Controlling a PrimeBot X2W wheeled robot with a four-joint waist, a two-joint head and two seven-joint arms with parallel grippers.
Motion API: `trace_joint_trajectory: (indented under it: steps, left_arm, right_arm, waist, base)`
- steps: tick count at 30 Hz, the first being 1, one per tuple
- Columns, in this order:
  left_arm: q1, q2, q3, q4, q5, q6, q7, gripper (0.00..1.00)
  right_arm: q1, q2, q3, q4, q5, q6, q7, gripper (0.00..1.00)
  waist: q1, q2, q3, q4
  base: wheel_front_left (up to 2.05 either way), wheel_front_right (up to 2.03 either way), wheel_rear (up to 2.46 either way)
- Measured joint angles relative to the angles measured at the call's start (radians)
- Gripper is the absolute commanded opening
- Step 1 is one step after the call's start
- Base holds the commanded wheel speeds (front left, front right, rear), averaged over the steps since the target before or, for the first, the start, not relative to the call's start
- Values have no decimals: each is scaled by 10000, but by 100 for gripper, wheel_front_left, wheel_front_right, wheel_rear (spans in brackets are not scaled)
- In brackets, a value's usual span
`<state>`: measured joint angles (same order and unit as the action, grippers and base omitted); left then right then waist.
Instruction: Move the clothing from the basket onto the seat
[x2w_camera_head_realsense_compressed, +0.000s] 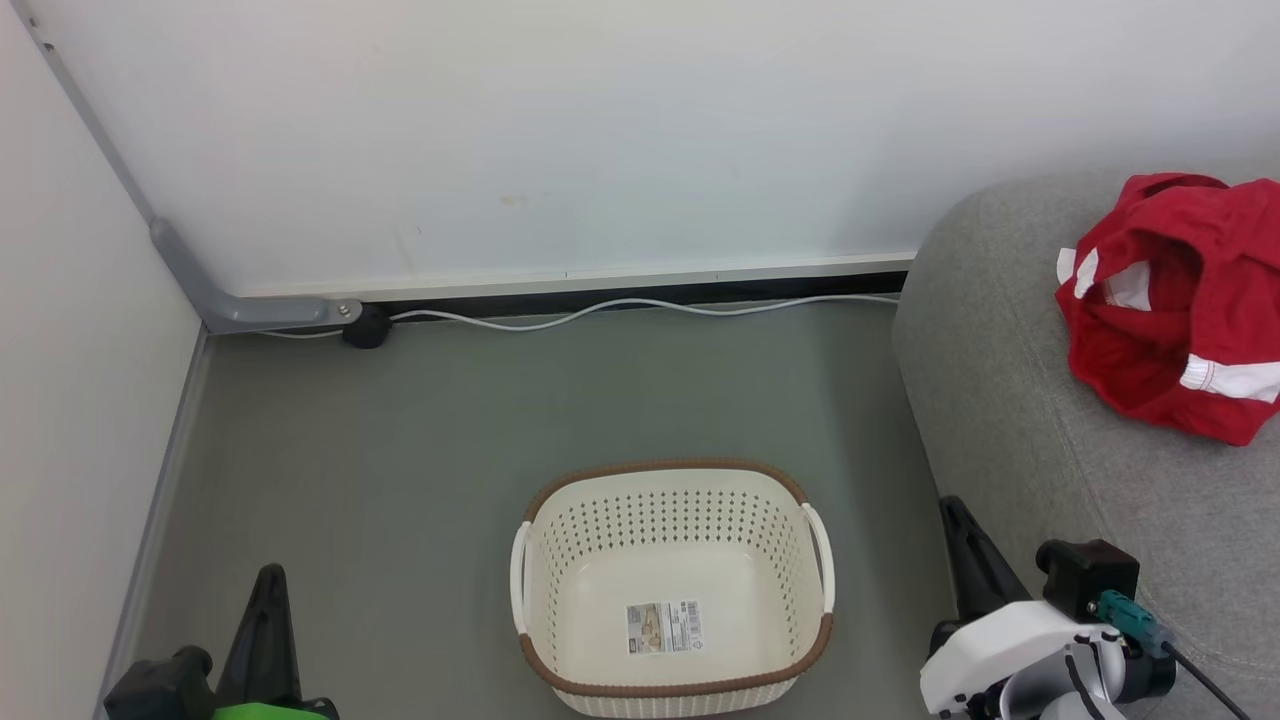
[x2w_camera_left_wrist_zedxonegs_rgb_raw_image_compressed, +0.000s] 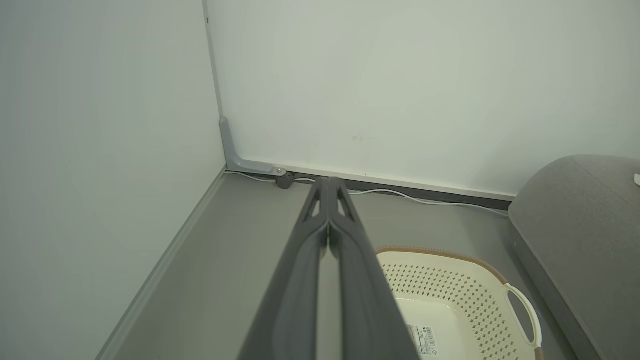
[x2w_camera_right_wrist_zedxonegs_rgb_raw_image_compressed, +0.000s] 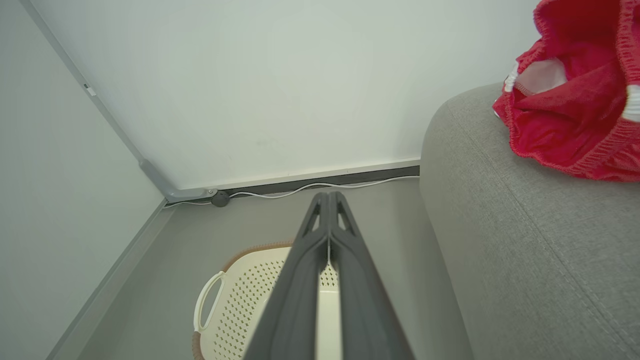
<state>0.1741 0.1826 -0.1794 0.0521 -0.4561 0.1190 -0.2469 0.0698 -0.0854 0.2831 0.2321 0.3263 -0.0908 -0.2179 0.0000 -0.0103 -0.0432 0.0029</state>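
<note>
The red clothing (x2w_camera_head_realsense_compressed: 1170, 310) with white cuffs lies bunched on the light-grey seat (x2w_camera_head_realsense_compressed: 1010, 400) at the right; the right wrist view has the clothing (x2w_camera_right_wrist_zedxonegs_rgb_raw_image_compressed: 575, 110) on the seat (x2w_camera_right_wrist_zedxonegs_rgb_raw_image_compressed: 525, 250) too. The cream basket (x2w_camera_head_realsense_compressed: 672, 590) with a brown rim stands on the floor, with just a barcode label on its bottom. My left gripper (x2w_camera_head_realsense_compressed: 268, 580) is at the lower left, left of the basket, shut with nothing held. My right gripper (x2w_camera_head_realsense_compressed: 950, 508) is between basket and seat, shut and empty. The wrist views show each gripper's fingers pressed together: left (x2w_camera_left_wrist_zedxonegs_rgb_raw_image_compressed: 330, 181), right (x2w_camera_right_wrist_zedxonegs_rgb_raw_image_compressed: 328, 195).
A white wall runs behind, with a side wall at the left meeting it in a corner. A white cable (x2w_camera_head_realsense_compressed: 620, 308) and a dark plug (x2w_camera_head_realsense_compressed: 366, 326) lie along the baseboard. Grey floor (x2w_camera_head_realsense_compressed: 400, 450) spreads around the basket.
</note>
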Motion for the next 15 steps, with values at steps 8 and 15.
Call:
trace_joint_trajectory:
  steps: [8,15]
  left_arm:
    - [54,-105,8,42,-571,-79,100,0]
    - [51,-188,169,77,-1626,-234,357,0]
  right_arm:
    - [119,50,-142,19,633,113,82,0]
    - [109,73,-382,-4,1789,249,272,0]
  waist:
    - [0,0,39,-5]
    - [0,0,74,-8]
  base:
    - [0,0,0]
    - [0,0,0]
